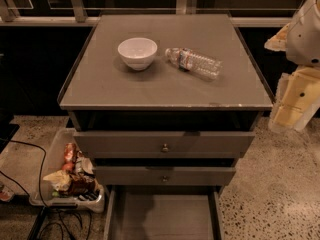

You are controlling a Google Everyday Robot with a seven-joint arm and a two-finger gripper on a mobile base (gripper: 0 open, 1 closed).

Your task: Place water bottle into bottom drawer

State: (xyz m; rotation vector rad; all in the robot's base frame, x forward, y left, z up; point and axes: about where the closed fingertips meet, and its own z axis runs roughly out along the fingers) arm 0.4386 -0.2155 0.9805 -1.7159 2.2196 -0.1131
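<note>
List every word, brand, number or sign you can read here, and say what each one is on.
No text can be read.
Water bottle, lying on the cabinet top: red-and-blue label, print too blurred to read.
Packets in the bin on the floor: print too small to read.
Bowl: no markings visible.
Gripper, at the right edge beside the cabinet: no markings visible.

White arm (306, 31), cream claw (293, 106) at right edge
</note>
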